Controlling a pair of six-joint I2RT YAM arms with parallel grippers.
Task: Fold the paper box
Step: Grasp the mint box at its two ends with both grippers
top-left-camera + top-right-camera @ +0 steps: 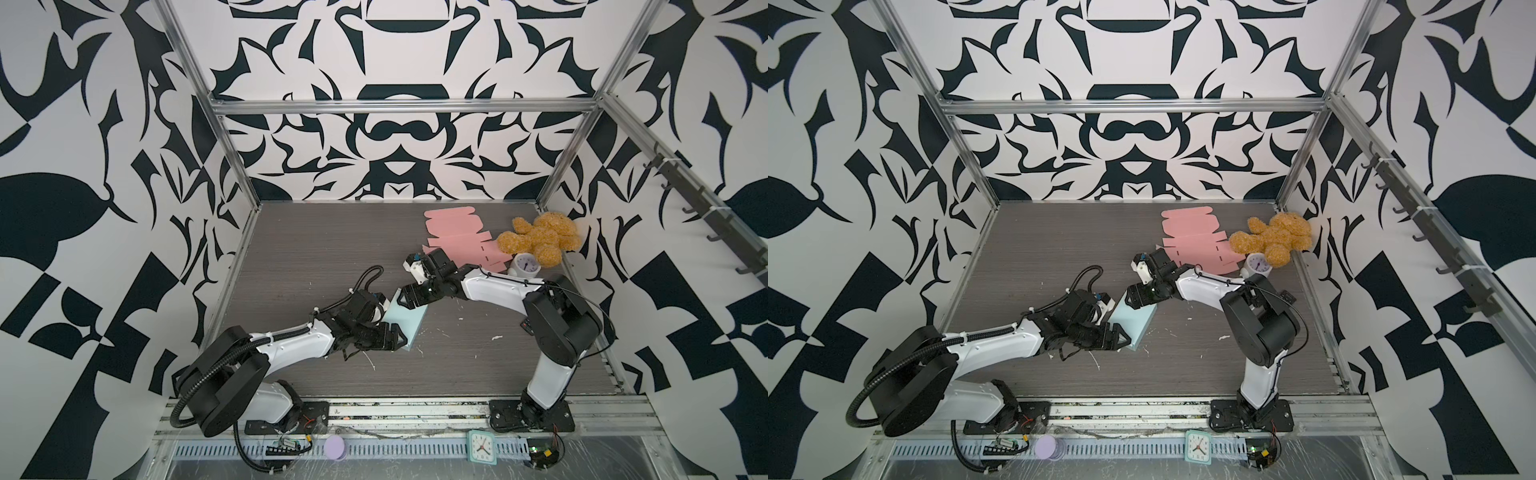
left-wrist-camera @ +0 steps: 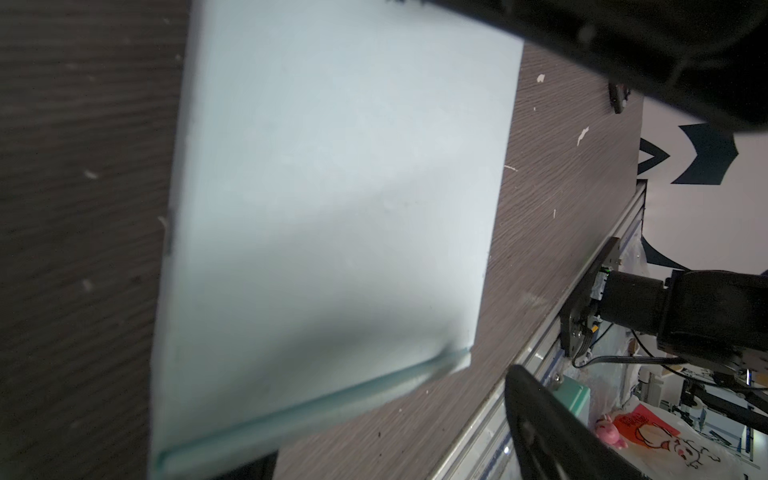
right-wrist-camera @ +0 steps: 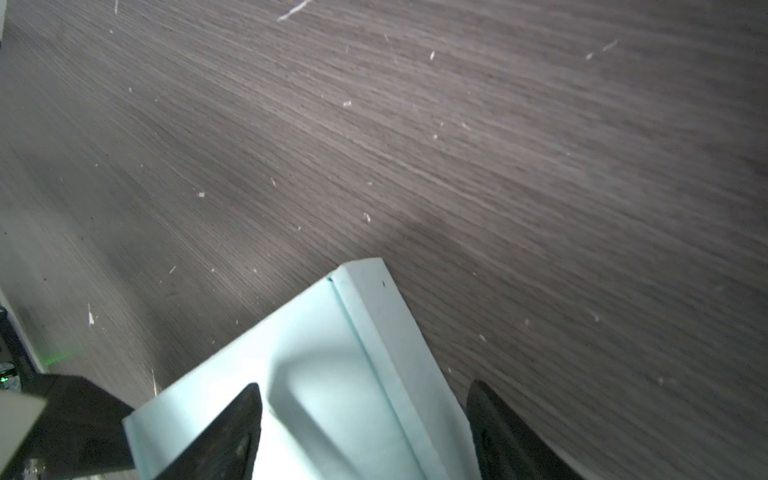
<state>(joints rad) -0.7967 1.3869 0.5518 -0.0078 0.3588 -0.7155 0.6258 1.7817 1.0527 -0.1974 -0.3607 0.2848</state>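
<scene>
Paper box (image 1: 409, 324) lying mid-counter (image 1: 311, 249), looking closed up. Left end effector (image 1: 398, 337) sitting wide open at its near end, right end effector (image 1: 406, 300) wide open straddling the far corner, neither gripping. Likely final lid-seating; next move: pressing the seam flat.

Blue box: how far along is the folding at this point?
Done: the blue box lies closed on the table, top flat and a side wall formed, as the wrist views show. In hand: the left gripper and right gripper sit open at opposite ends of it, neither clamping. Left: perhaps a last press; I cannot tell whether the flap is locked. The pink sheet at the back lies flat, unfolded.
</scene>
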